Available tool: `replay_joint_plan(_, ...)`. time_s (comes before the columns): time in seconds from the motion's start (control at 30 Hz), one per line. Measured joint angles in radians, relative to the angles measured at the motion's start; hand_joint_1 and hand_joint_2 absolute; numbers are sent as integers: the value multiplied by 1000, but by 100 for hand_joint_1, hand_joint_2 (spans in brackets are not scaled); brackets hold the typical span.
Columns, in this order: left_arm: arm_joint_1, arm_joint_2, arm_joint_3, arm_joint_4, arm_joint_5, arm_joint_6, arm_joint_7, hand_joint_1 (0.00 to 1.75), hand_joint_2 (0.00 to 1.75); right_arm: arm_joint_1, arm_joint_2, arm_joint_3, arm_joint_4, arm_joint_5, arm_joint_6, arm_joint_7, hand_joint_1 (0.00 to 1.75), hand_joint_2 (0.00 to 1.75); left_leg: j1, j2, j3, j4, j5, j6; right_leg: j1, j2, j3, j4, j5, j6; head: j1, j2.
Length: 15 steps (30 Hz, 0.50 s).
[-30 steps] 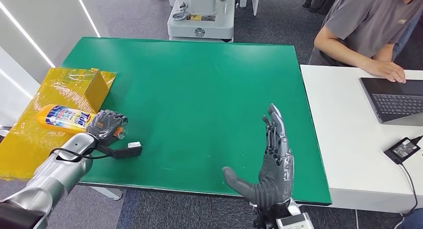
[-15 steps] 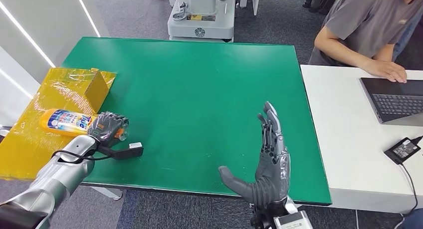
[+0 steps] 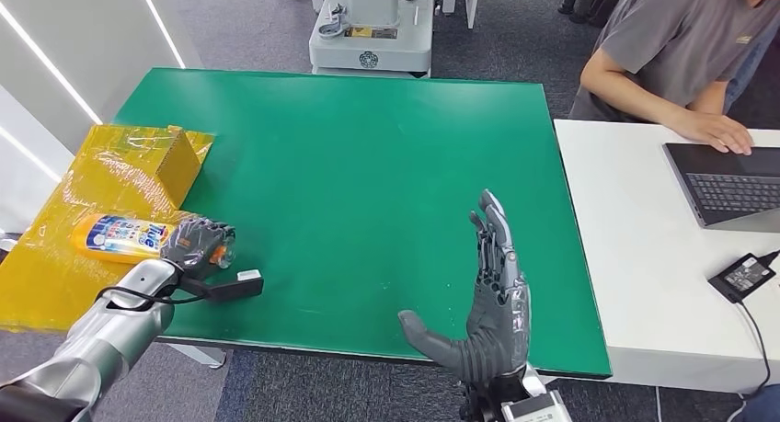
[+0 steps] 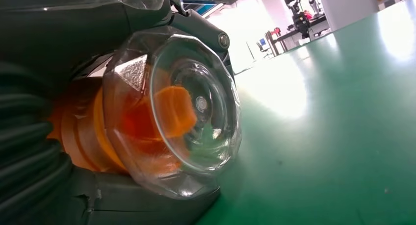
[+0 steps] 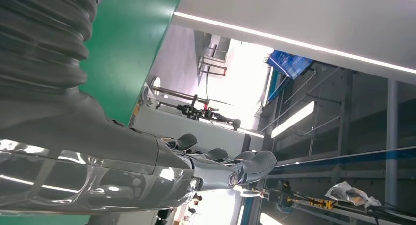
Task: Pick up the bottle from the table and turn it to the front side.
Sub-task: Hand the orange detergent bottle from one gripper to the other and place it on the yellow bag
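Bottle gripped at the cap end, already moved and lowered onto the sheet

My left hand (image 3: 196, 241) is wrapped around the cap end of the bottle (image 3: 124, 236), fingers closed on its orange neck behind the clear cap (image 4: 181, 112), as the left wrist view shows up close. The bottle lies on its side at the left edge of the green tabletop (image 3: 368, 183), its body resting on the yellow plastic sheet (image 3: 55, 256), label facing up. I judge the grasp made, with the bottle already moved and set down. My right hand (image 3: 492, 302) holds nothing, fingers straight and thumb spread, above the tabletop's near edge. A small yellow box (image 3: 177, 165) sits on the sheet beyond the bottle; I cannot tell what is in it.
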Motion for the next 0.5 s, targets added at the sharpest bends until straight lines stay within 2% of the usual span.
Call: replay_joint_plan(0.5,3,-2,4,0,0,7,-2,175,175,-3,-1,1,2,-2,0,0,0,175,0,0,0,0,0,0,0,0,0,0,0,0,0,0)
